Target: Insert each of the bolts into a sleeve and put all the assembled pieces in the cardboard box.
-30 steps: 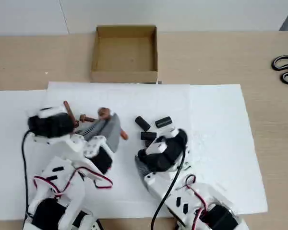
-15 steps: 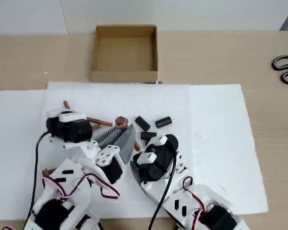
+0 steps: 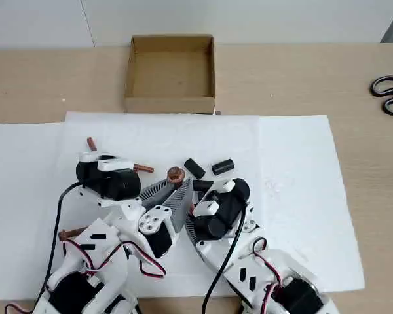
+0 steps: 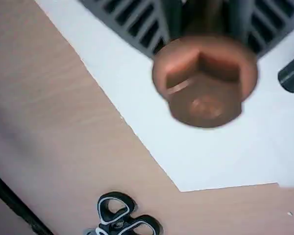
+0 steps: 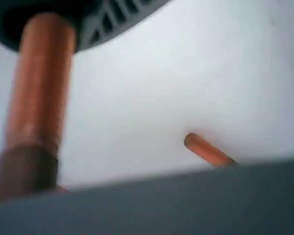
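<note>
Bolt (image 3: 175,174) (clenched in the left gripper (image 3: 176,184)) has shifted right, nearer the sleeves (image 3: 223,166).

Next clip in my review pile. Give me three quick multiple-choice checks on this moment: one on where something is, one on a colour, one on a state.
1. Where do the scissors lie?
A. on the bare table, off the white paper
B. between the two arms
C. beneath an arm

2. What colour is the bolt clamped in the left hand?
A. silver
B. copper-brown
C. blue

3. What state is the cardboard box in?
A. closed
B. open, holding assembled pieces
C. open and empty

Answers:
1 A: the high view shows them on the wood beyond the paper's edge.
2 B: the left wrist view shows its copper-brown hex head close up.
3 C: the high view shows the box's bare floor.
</note>
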{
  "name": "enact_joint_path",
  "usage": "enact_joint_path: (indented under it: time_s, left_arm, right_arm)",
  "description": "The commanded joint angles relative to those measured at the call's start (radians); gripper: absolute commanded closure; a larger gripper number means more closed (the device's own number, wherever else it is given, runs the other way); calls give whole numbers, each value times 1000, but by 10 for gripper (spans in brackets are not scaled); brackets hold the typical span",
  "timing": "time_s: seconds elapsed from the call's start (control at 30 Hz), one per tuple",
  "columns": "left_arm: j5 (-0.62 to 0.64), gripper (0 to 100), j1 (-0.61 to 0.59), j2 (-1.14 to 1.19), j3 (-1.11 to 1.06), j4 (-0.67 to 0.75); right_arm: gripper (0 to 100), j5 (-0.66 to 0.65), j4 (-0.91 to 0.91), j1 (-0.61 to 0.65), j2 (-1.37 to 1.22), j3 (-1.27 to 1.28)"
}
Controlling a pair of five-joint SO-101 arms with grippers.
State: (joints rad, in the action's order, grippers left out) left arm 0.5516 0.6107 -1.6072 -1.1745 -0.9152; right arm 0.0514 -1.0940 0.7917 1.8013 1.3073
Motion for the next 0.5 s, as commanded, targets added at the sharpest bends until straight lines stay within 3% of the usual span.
enact_joint_path:
  time_s: [0.0,0.47]
  left_arm:
    - [-5,995,8,-14,13,-2]
    - [-3,995,-46,-14,5,0]
  right_arm:
    - [995,-9,28,-8,12,-6]
    - [995,-9,25,-7,12,-12]
